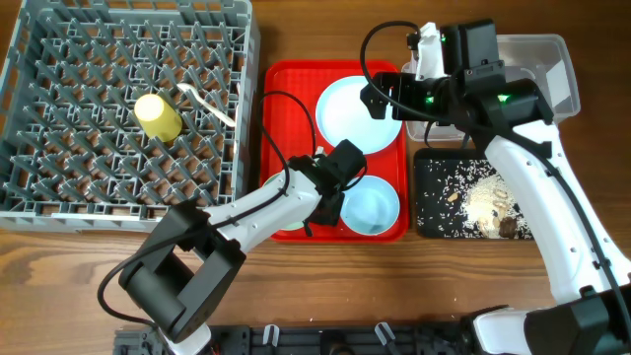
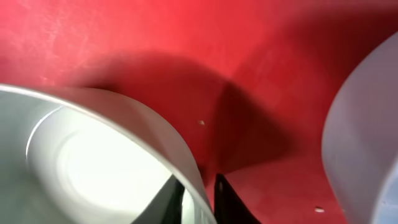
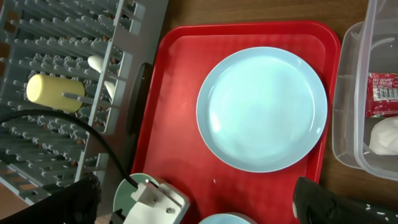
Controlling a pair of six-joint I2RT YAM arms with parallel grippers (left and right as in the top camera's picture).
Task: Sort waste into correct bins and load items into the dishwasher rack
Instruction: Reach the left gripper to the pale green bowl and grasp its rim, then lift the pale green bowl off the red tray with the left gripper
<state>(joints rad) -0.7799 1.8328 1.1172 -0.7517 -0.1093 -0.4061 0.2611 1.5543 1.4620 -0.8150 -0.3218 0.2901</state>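
My left gripper is down on the red serving tray. In the left wrist view its fingers are part open astride the rim of the pale-green bowl, which also shows in the overhead view. The light-blue bowl sits right beside it. The light-blue plate lies at the back of the tray. My right gripper hovers above the plate, open and empty. The yellow cup and a cream utensil lie in the grey rack.
The clear tub at the far right holds the red sachet and white tissue. The black tray in front of it holds rice grains and brown bits. A few grains lie on the red tray.
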